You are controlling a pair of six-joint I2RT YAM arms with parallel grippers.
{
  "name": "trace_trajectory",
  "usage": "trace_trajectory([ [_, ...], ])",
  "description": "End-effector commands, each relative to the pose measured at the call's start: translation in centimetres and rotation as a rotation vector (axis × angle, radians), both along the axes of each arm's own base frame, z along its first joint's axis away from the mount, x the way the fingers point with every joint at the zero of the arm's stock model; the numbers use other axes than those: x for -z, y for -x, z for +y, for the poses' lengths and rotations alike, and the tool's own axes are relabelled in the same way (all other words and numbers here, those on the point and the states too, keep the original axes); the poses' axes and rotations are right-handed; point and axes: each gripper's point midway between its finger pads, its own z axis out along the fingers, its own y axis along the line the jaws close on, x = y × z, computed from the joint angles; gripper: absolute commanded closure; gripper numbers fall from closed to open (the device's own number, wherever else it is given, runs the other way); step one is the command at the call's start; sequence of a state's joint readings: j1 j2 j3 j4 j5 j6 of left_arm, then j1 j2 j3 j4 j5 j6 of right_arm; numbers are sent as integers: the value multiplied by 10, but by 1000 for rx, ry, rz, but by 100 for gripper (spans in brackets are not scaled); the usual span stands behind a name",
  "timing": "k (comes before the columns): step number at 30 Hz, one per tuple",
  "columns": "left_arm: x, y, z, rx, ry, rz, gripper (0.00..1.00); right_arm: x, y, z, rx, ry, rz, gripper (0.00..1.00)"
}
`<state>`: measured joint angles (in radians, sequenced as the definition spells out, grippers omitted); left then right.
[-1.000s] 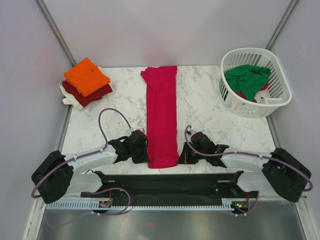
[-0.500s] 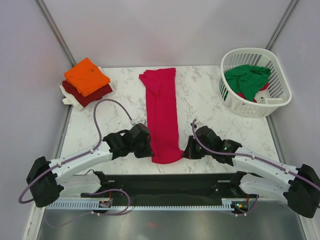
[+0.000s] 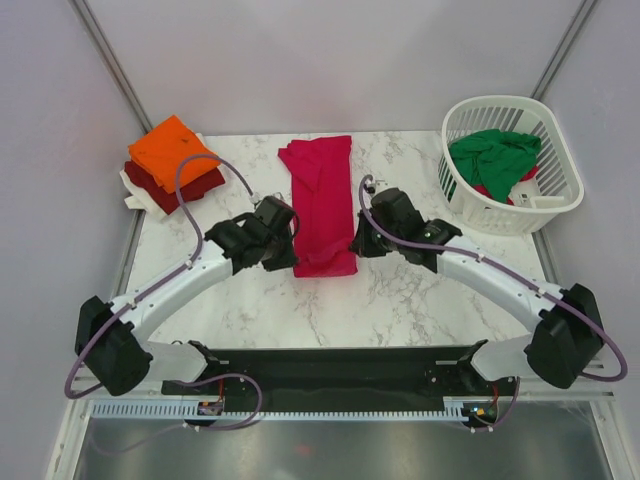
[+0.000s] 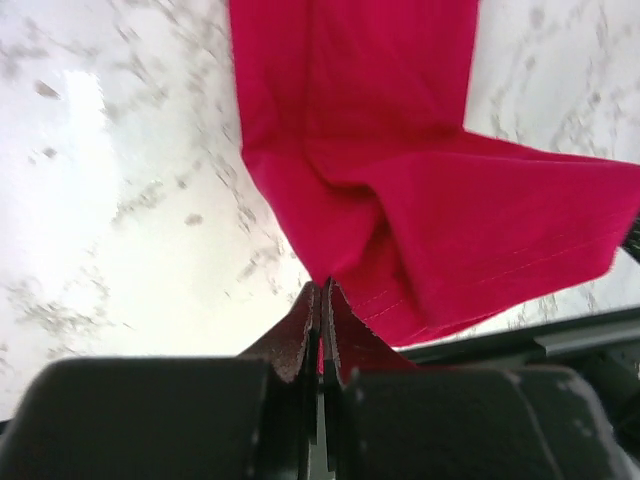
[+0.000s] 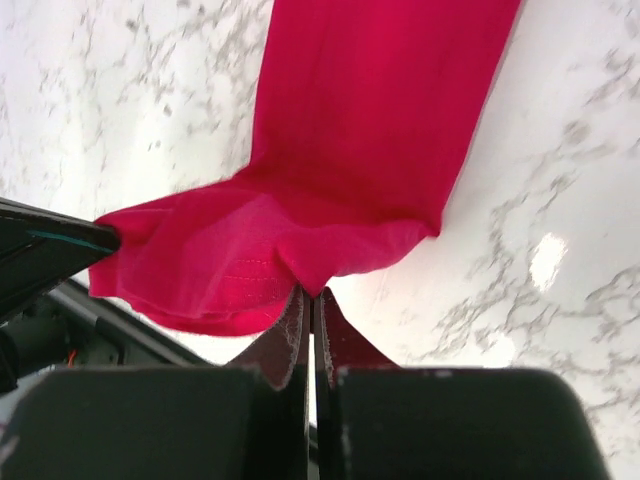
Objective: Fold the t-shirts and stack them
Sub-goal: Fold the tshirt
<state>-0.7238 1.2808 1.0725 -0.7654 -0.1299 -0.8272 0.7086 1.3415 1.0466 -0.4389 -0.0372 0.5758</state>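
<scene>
The crimson-red cloth t-shirt (image 3: 322,200), a long folded strip on the white marble table (image 3: 420,295), is clamped at its near hem: one corner in the fully closed left gripper (image 4: 322,300), the other in the equally closed right gripper (image 5: 310,300). The hem is held lifted over the strip. For a clean fold, both corners should be carried level and in step, with edges aligned before release. A folded orange t-shirt (image 3: 173,152) tops the stack at far left; a green t-shirt (image 3: 493,158) lies in the white slatted plastic basket (image 3: 505,218).
</scene>
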Motion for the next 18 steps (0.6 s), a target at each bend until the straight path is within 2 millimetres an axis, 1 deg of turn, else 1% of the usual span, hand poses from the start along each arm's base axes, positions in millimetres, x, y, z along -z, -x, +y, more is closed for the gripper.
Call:
trace_trajectory([
  [1, -17, -32, 11, 14, -50, -58, 98, -16, -33, -3, 7, 40, -68, 100],
  [2, -11, -43, 16, 11, -69, -43, 98, -25, -42, -1, 4, 36, -90, 100],
  [3, -20, -53, 15, 25, -68, -65, 98, -18, -51, -2, 13, 52, -76, 100],
  [4, -21, -67, 17, 20, -79, -67, 98, -26, -60, 1, 13, 45, -93, 100],
  [5, -21, -69, 21, 8, -79, -66, 98, -25, -65, 2, 17, 49, -88, 100],
  [6, -22, -81, 20, 4, -82, -66, 98, -18, -73, 2, 26, 61, -78, 100],
  [7, -21, -87, 20, 13, -82, -61, 98, -25, -80, 4, 32, 54, -91, 100],
  [8, -23, -96, 24, 1, -81, -63, 98, -25, -86, 5, 38, 58, -96, 100],
  [9, -20, -107, 21, 14, -89, -57, 98, -23, -89, 6, 38, 64, -95, 100],
  [10, -21, -113, 18, 23, -78, -52, 98, -18, -96, 5, 47, 72, -85, 100],
  [11, -18, -120, 21, 17, -80, -44, 98, -23, -102, 6, 52, 67, -96, 100],
  [12, -16, -129, 16, 30, -79, -42, 98, -23, -105, 6, 57, 70, -96, 100],
  [13, -15, -133, 12, 41, -67, -33, 98, -18, -111, 5, 64, 78, -88, 100],
  [14, -20, -141, 9, 45, -61, -47, 98, -21, -116, 5, 70, 76, -95, 100],
  [15, -10, -146, 7, 49, -66, -25, 98, -14, -121, 3, 76, 87, -84, 100],
  [16, -8, -151, 6, 50, -66, -21, 98, -12, -125, 3, 80, 89, -81, 100],
  [17, -13, -160, 5, 47, -63, -38, 98, -15, -131, 4, 85, 82, -87, 100],
  [18, -10, -164, 5, 42, -65, -32, 98, -5, -139, 2, 94, 93, -69, 100],
])
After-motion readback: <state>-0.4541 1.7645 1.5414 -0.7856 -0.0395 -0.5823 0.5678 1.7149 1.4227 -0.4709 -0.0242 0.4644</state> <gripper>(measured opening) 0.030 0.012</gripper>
